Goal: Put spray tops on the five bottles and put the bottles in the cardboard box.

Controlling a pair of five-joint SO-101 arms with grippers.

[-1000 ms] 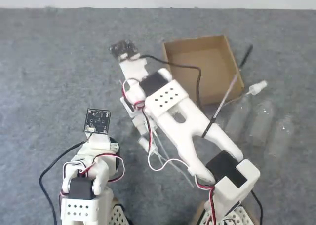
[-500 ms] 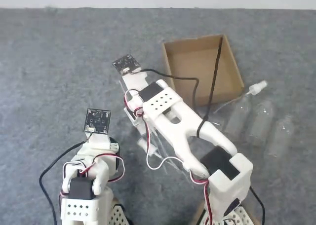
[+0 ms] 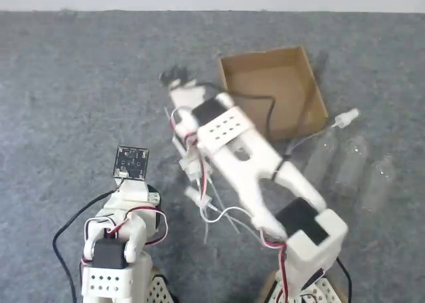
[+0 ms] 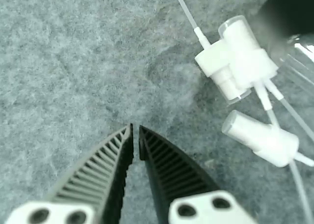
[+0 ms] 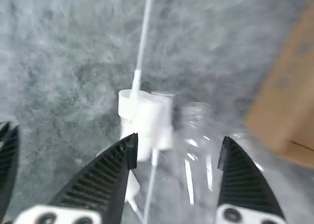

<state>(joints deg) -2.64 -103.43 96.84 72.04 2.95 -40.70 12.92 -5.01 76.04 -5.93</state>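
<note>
My right gripper (image 5: 179, 140) is open above a white spray top (image 5: 144, 118) and a clear bottle (image 5: 196, 135) lying on the grey carpet, close to the cardboard box (image 5: 289, 96). In the high view the right arm (image 3: 232, 143) stretches out beside the open, empty box (image 3: 272, 90). Three clear bottles (image 3: 350, 160) lie to the right of the arm, and by the one nearest the box lies a loose spray top (image 3: 345, 119). My left gripper (image 4: 136, 130) is shut on nothing just over the carpet, near three loose spray tops (image 4: 240, 57) (image 4: 260, 138) with thin tubes.
Loose spray tops with tubes (image 3: 196, 193) lie under the right arm between the two arms. The left arm (image 3: 123, 230) is folded back near the table's front edge. Grey carpet (image 3: 80, 84) covers the table to the left and back.
The right arm's wrist drew back a little, then pushed out again toward the box corner, and its black cable swung across the box. The left arm has kept still.
</note>
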